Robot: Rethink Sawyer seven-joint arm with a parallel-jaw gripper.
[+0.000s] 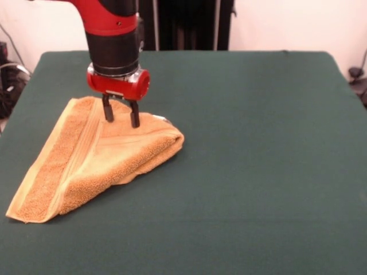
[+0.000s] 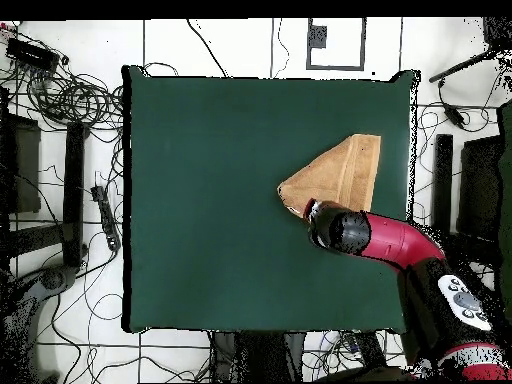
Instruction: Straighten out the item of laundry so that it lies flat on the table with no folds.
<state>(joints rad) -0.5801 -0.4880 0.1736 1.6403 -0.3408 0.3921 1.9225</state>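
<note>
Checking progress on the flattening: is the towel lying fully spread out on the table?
No, the towel is folded over itself into a triangle, with a thick rolled fold along its edge.

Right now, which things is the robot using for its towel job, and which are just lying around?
For the job:
- golden-orange terry-cloth towel, folded into a triangle
- big dark green cloth-covered table
- red and black gripper, fingers open, at the towel's far edge

Just lying about:
- tangled black cables on the floor
- black stand legs behind the table

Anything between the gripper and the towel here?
Nothing. In the front view the open gripper sits directly over the folded towel, its tips at the cloth's far folded edge; contact itself isn't clear.
</note>
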